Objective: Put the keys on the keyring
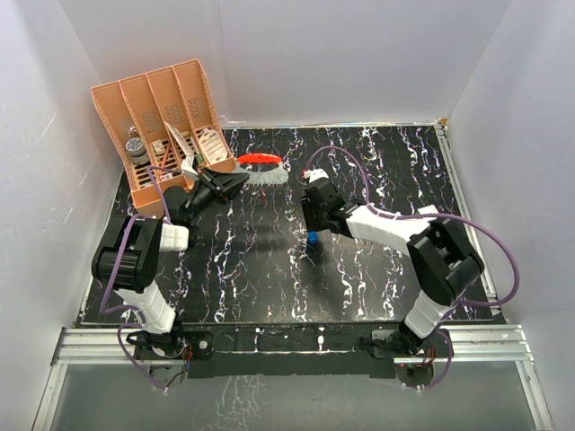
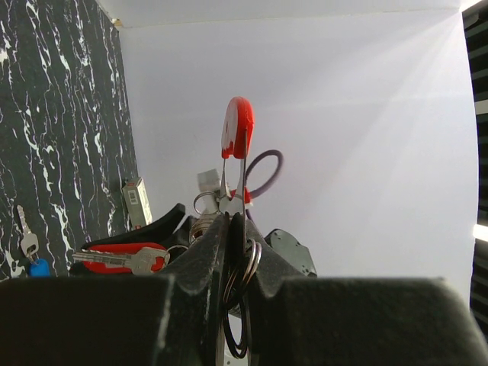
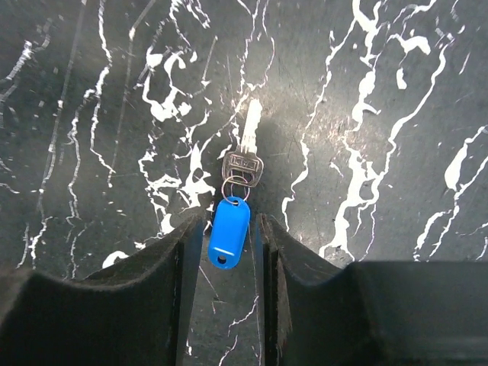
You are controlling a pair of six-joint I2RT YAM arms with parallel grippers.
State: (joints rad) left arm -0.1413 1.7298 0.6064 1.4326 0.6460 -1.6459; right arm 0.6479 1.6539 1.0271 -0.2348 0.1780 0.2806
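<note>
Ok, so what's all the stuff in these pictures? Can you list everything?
keyring: one, red with metal rings, pinched in the left gripper, sticking out past its fingers
red-headed key: one, red with a silvery blade, beside the left gripper's fingers; whether it hangs on the ring is unclear
blue-headed key: one, blue with a silvery blade, flat on the table between the right gripper fingers
rack: one, orange-tan, table's far left corner, things inside too small to name
table: one, black with white veins
left gripper: one, black, shut on the keyring
right gripper: one, black, open
</note>
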